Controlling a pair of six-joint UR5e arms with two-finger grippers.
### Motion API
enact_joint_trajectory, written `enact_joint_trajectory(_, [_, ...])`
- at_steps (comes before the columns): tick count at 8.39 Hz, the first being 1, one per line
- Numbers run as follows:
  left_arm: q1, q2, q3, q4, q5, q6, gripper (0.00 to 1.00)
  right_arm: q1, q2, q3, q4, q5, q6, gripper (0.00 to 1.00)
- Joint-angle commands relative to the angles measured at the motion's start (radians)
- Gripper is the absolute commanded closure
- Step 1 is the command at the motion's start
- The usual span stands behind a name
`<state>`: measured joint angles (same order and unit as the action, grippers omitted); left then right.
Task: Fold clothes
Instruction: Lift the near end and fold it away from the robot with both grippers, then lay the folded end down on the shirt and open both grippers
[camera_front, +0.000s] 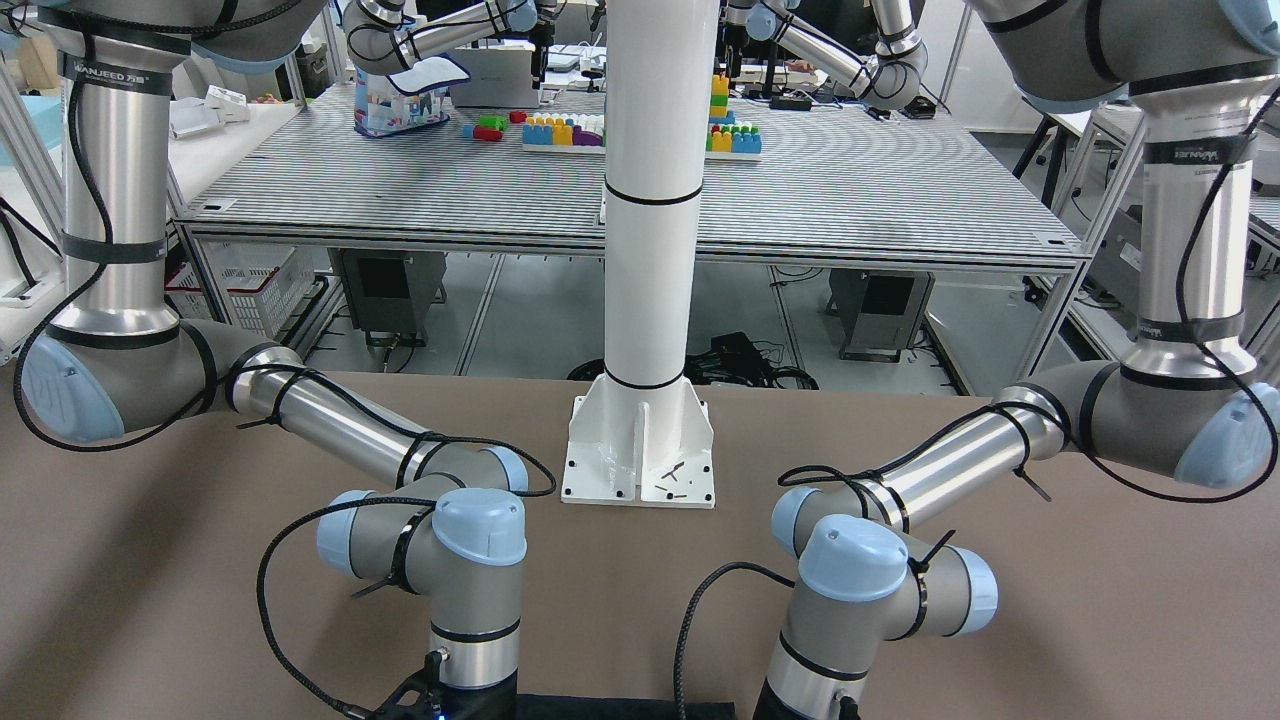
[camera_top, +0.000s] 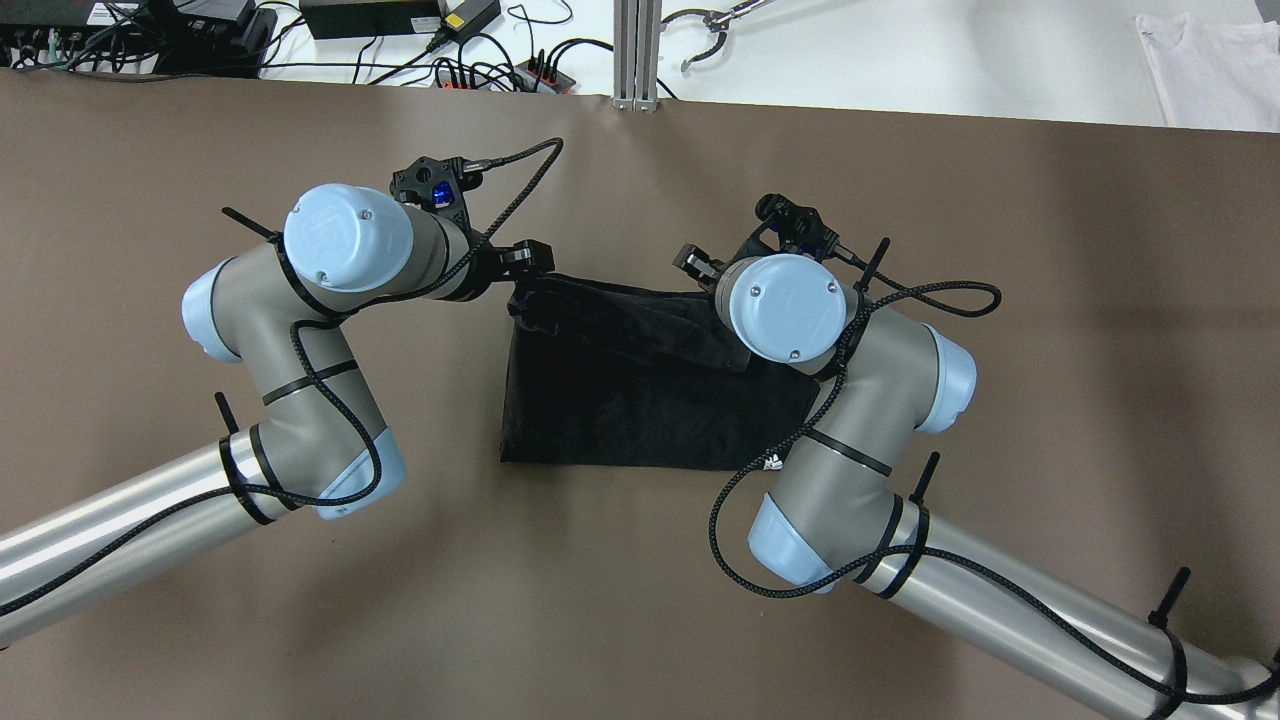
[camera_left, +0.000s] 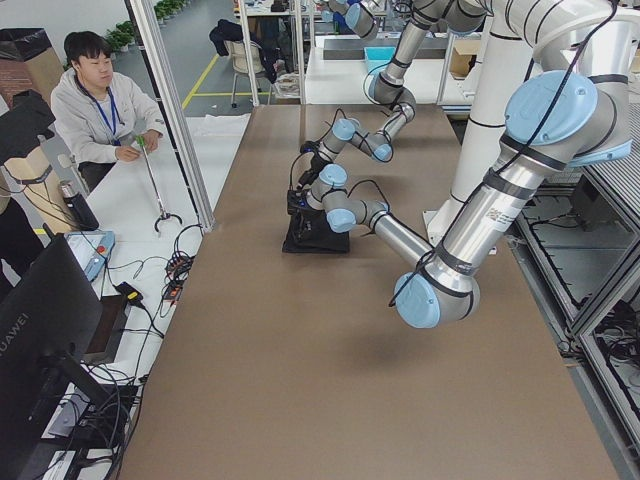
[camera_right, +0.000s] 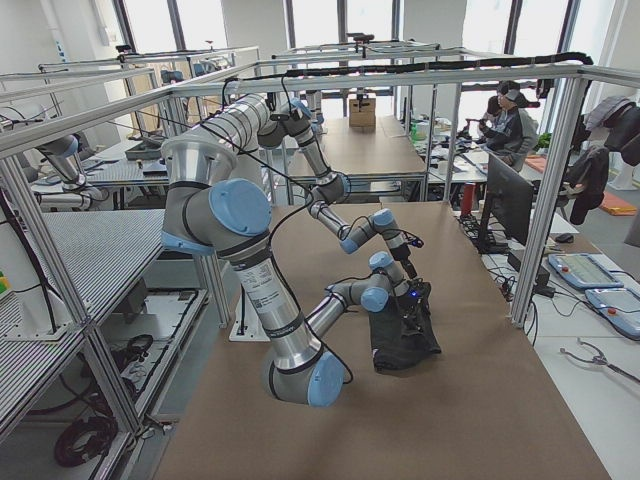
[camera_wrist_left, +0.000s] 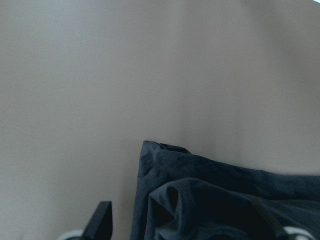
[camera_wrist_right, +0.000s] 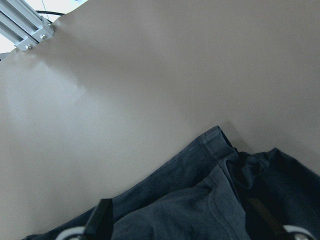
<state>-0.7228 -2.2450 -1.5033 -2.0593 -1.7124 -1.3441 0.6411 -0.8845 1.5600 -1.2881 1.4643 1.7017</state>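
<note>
The brown table (camera_top: 620, 600) is lit evenly from above, only soft shadows are cast on it, and both wrist views are rendered pale and slightly blurred.

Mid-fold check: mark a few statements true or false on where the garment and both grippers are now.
The black garment lies on the brown table. True.
Both grippers are at its edge nearest the robot. False: the left gripper and right gripper are at its far corners.
Both grippers' fingers are spread, with fabric between them. True.
The garment is draped over the white pole. False: it lies on the table, apart from the pole.
</note>
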Motion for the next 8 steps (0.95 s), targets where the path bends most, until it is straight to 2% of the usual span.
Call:
enact_joint_trajectory(1, [-0.01, 0.03, -0.031, -0.004, -0.016, 0.002, 0.0, -0.058, -0.074, 0.073, 0.0, 0.011, 0.102, 0.07])
enact_joint_trajectory(2, [-0.009, 0.031, -0.031, -0.004, -0.016, 0.002, 0.0, -0.095, -0.117, 0.122, -0.002, 0.007, 0.113, 0.07])
enact_joint_trajectory(3, [-0.009, 0.038, -0.031, -0.007, -0.016, 0.002, 0.0, -0.116, -0.126, 0.129, -0.003, -0.011, 0.194, 0.09])
enact_joint_trajectory(4, [-0.009, 0.038, -0.031, -0.007, -0.016, 0.002, 0.0, -0.116, -0.12, 0.127, -0.005, -0.022, 0.27, 0.18])
enact_joint_trajectory(5, [-0.009, 0.039, -0.031, -0.007, -0.015, 0.002, 0.0, -0.116, -0.117, 0.124, 0.003, -0.041, 0.312, 0.4])
enact_joint_trajectory(6, [-0.009, 0.041, -0.031, -0.008, -0.013, 0.002, 0.0, -0.115, -0.116, 0.121, 0.001, -0.077, 0.358, 0.5])
enact_joint_trajectory(8, [-0.009, 0.053, -0.032, -0.01, -0.015, 0.002, 0.0, -0.112, -0.11, 0.114, -0.002, -0.157, 0.377, 0.5])
